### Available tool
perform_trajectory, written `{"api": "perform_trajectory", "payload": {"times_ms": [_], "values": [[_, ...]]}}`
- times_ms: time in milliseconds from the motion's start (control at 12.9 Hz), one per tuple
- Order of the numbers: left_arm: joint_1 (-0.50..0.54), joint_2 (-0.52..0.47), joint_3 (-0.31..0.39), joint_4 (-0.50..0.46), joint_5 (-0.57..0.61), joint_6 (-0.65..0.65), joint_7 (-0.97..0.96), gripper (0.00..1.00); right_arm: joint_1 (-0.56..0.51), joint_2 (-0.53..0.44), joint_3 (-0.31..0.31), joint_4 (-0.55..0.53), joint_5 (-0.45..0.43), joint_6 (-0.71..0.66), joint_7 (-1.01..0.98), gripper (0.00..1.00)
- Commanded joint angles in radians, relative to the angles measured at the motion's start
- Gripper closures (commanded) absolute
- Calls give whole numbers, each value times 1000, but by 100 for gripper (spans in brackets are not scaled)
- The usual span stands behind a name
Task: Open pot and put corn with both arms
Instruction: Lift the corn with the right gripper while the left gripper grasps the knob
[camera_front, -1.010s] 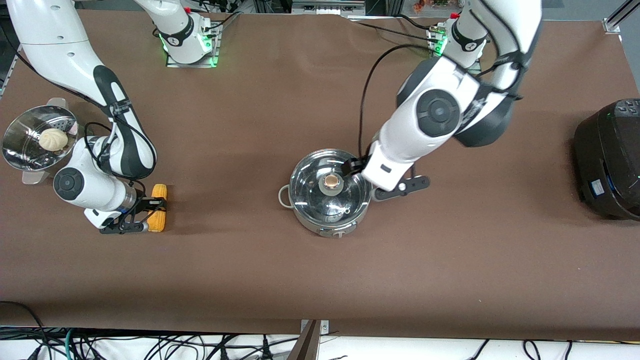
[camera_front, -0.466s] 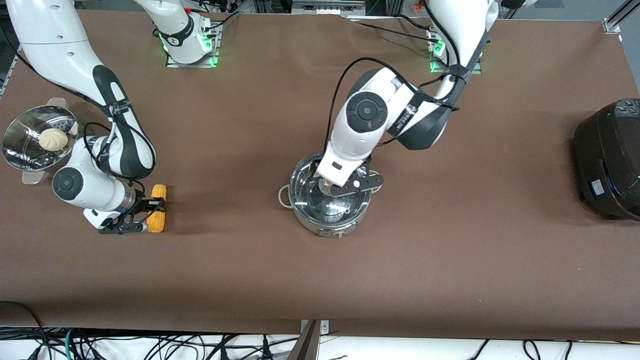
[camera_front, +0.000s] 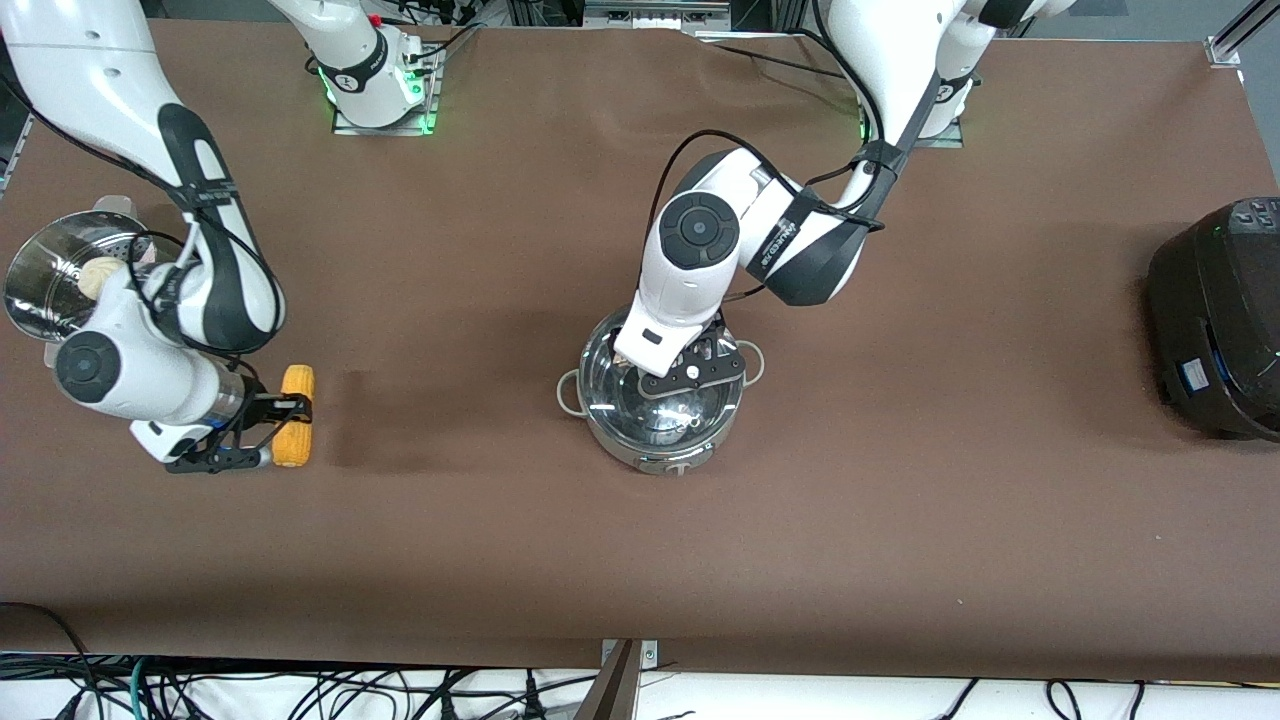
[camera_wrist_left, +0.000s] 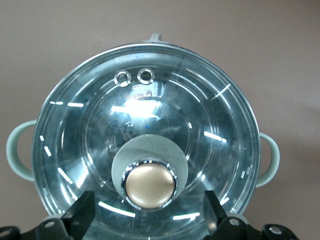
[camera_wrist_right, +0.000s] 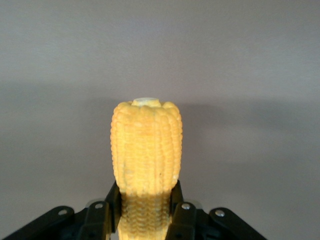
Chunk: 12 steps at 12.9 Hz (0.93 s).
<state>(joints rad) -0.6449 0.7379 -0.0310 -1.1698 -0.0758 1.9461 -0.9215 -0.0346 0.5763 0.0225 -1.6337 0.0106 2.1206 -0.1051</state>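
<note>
A: Any writing I can log?

B: Small lettering runs along the black forearm band of the left arm (camera_front: 800, 240). I cannot read it. The black cooker (camera_front: 1215, 320) at the left arm's end of the surface (camera_front: 900, 560) carries a blue label, also too small to read.

A: Where are the task things?

B: The pot (camera_front: 661, 395) sits mid-surface with its glass lid (camera_wrist_left: 145, 145) on. The corn (camera_front: 295, 415) is toward the right arm's end, clamped between the fingers of the right gripper (camera_front: 270, 430).

A: And the left gripper?

B: The left gripper (camera_front: 690, 370) is over the lid, its fingers (camera_wrist_left: 82, 215) spread wide on either side of the lid knob (camera_wrist_left: 149, 184), not touching it.

A: What is around, and what blocks my view?

B: A steel steamer basket (camera_front: 45, 270) with a pale bun (camera_front: 92, 277) stands at the right arm's end, partly covered by the right arm (camera_front: 150, 330). In the front view the left arm's wrist hides the knob.

A: What do the wrist views add?

B: The left wrist view shows the knob, two small vent holes (camera_wrist_left: 134, 77) in the lid and both grey side handles (camera_wrist_left: 17, 150). The right wrist view shows the cob lengthwise, pinched near its lower end
</note>
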Motion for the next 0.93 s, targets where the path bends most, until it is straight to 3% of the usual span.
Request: {"api": "perform_trajectory", "payload": {"times_ms": [0, 466, 855], "values": [[-10, 31, 8, 39, 47, 7, -11, 5, -17, -10, 4, 124, 0, -166, -38, 97], [-9, 44, 8, 45, 45, 8, -7, 25, -25, -47, -1, 264, 0, -381, -44, 97], [-5, 44, 8, 50, 45, 8, -8, 52, -25, -76, -18, 373, 3, -553, -60, 97]]}}
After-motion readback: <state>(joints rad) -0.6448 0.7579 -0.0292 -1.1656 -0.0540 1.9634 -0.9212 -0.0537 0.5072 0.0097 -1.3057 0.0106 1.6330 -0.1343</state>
